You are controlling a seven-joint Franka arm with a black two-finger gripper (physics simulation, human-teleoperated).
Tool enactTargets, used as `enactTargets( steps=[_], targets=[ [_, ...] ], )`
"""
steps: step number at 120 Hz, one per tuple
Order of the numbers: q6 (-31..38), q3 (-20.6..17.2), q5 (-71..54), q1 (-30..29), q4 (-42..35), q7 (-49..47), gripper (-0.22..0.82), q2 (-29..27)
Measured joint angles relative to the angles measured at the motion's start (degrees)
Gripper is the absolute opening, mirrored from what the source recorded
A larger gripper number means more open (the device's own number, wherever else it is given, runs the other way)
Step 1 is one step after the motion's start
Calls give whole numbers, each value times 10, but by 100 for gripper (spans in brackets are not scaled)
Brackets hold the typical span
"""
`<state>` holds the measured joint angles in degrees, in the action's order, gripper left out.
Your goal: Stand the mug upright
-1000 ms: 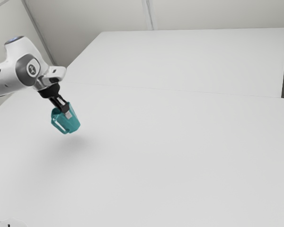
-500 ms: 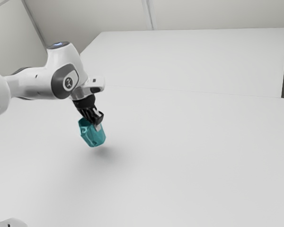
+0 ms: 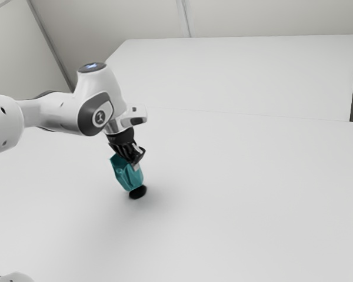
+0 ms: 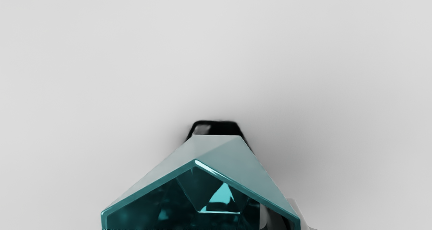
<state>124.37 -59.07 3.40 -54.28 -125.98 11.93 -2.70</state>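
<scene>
The mug (image 3: 129, 176) is in the gripper (image 3: 135, 161), low over the white table (image 3: 241, 200), toward the exterior view's left. One finger (image 4: 275, 221) reaches down inside the mug's mouth and the other (image 4: 297, 208) stands outside it, so the side wall is pinched between the two. The mug is the container here, teal and many-sided, with flat facets that narrow toward the base. It leans: in the exterior view its mouth tips up and to that view's left, while its base points down and to that view's right. Right at the base lies a small black patch (image 3: 139, 192), with a softer grey shadow (image 3: 159, 202) spreading over the table around it; whether the base touches the table I cannot tell. The wrist view looks partly into the mouth, past a sharp-cornered rim (image 4: 148, 187). Inside, the visible walls are deep teal, with a bright turquoise triangle of light on one facet, and the inner finger stands close against the wall at one side. Part of the inside is cut off by the frame. The white arm (image 3: 59, 111) comes in from the exterior view's left, its hand angled down to the mug.
</scene>
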Motion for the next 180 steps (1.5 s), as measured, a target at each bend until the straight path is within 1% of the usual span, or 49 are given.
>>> enactTargets(
  steps=[23,65,91,96,100,107,129,140,157,168,180],
  targets=[
    [25,1,-27,5,-3,-25,-18,36],
    [45,0,-59,11,-7,-57,-18,71],
    [48,0,-68,13,-8,-72,-18,82],
    [48,0,-68,14,-9,-74,-17,82],
    [48,0,-68,14,-10,-76,-14,82],
    [48,0,-68,14,-10,-78,-7,82],
    [48,0,-67,18,-11,-83,26,75],
    [45,-2,-67,16,-13,-85,38,57],
    [36,-10,-60,13,-13,-87,49,20],
    [21,-13,-56,15,-7,-88,53,-8],
    [-7,-7,-36,21,24,-89,56,-27]
  ],
)
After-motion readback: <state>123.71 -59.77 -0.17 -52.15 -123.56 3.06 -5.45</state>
